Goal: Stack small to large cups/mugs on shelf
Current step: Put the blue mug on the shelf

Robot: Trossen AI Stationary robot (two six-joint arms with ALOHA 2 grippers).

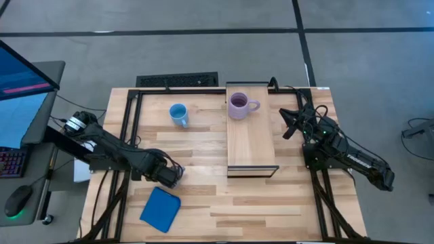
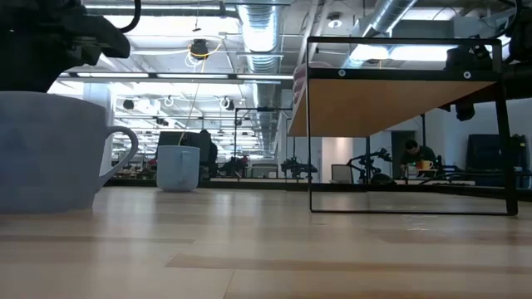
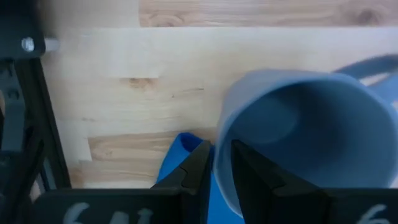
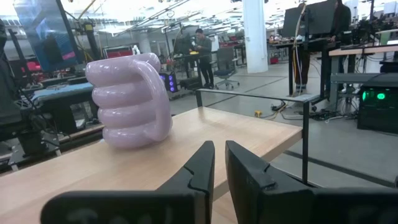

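My left gripper (image 1: 173, 175) points down at the near left, part open around the rim of the grey-blue mug (image 3: 305, 137). In the low view this mug (image 2: 50, 149) stands upright, its base level with the tabletop. The light blue mug (image 1: 178, 114) stands on its base on the table at the far left. The pale purple mug (image 1: 239, 105) stands on the far end of the shelf (image 1: 252, 146). My right gripper (image 4: 219, 155) waits level to the shelf's right, part open and holding nothing. My left gripper straddles the grey-blue mug's wall at the rim (image 3: 222, 146), one finger (image 3: 249, 168) inside the mug and one (image 3: 198, 165) outside. The fingers come from above, pointing down. The mug is upright; its base looks to be on the table.
A flat blue square pad (image 1: 161, 209) lies near the front left, right beside the grey-blue mug. The shelf stands raised on a dark frame (image 2: 407, 208) at the table's middle. A keyboard (image 1: 178, 80) lies beyond the far edge.
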